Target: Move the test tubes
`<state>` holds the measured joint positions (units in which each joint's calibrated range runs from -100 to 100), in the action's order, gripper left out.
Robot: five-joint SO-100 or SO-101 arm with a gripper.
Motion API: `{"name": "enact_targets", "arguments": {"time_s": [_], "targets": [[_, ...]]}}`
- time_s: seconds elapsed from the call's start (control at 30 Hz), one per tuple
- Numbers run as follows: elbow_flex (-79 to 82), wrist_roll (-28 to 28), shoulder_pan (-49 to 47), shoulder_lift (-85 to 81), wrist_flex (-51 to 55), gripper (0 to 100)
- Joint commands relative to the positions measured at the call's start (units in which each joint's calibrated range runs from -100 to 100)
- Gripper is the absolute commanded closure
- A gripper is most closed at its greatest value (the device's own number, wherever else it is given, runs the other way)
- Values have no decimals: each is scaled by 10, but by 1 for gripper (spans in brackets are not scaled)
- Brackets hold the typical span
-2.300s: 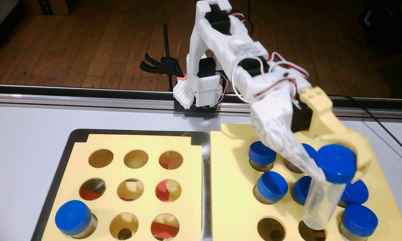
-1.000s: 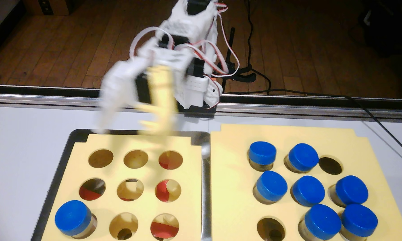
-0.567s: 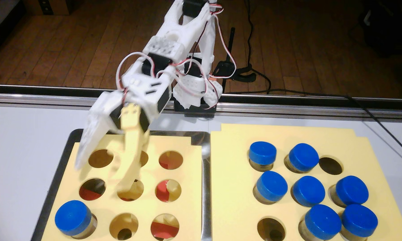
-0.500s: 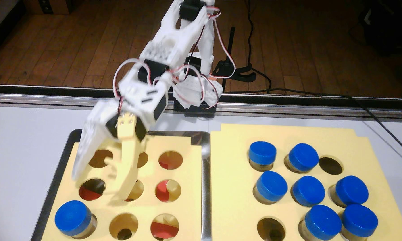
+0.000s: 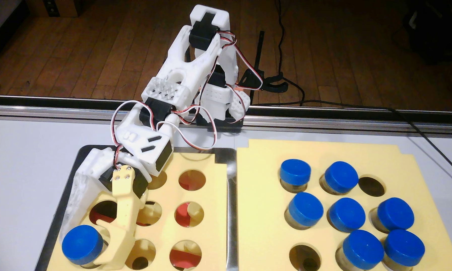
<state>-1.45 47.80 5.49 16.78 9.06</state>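
While reaching low over the left foam block (image 5: 209, 198), gripper (image 5: 82, 251) spread around the lone blue-capped test tube (image 5: 82, 246) in that block's near-left hole, white finger (image 5: 75, 205) on the tube's left, cream finger (image 5: 123, 234) on its right and curling under toward the front; whether either finger touches the cap, cannot tell. Counted in all: eight test tubes, one in the left foam block, seven in the right foam block (image 5: 261, 208). Relative to the lone tube: eight other holes in the same block, all without tubes, some partly hidden by the arm (image 5: 183, 70), several showing red and cream shapes beneath. Well to the right of it, across the metal tray rim (image 5: 231, 213), the seven others standing upright: two in the far row (image 5: 295, 173) (image 5: 341, 177), three in the middle row (image 5: 306, 209) (image 5: 346, 214) (image 5: 395, 213), two in the near row (image 5: 363, 249) (image 5: 404, 247). Two holes in that right block bare: one at the far right (image 5: 371, 186), one at the near left (image 5: 305, 258). Left block seated in a dark-rimmed tray (image 5: 63, 198); right block lying on the pale table (image 5: 24, 161). Arm base clamped at the table's far edge, beyond both blocks, with a black cable (image 5: 428, 140) running off past the right block.
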Motion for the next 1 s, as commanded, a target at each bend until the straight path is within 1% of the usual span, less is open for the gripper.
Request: {"name": "enact_targets", "arguments": {"time_s": [0.0,0.07,0.1,0.2,0.23,0.4,0.43,0.5,0.57,0.6,0.73,0.77,0.9,0.93,0.97], "targets": [[-43,2,-2,0,-10,79],[-45,2,-2,0,-10,85],[-46,1,-3,-4,-10,90],[-49,-3,-6,-8,-10,95],[-58,-3,-9,-8,-10,96],[-234,-3,-9,-15,-10,96],[-274,-3,-9,-41,-10,96],[-285,-2,-9,-84,-10,96],[-282,-1,-9,-138,-9,96],[-266,1,-10,-193,-9,96],[-207,-3,-25,-272,-9,95],[-168,-3,-58,-286,-10,95],[-101,-3,-140,-285,-10,96],[-80,-3,-184,-273,-10,96],[-73,-3,-204,-261,-10,96]]}}
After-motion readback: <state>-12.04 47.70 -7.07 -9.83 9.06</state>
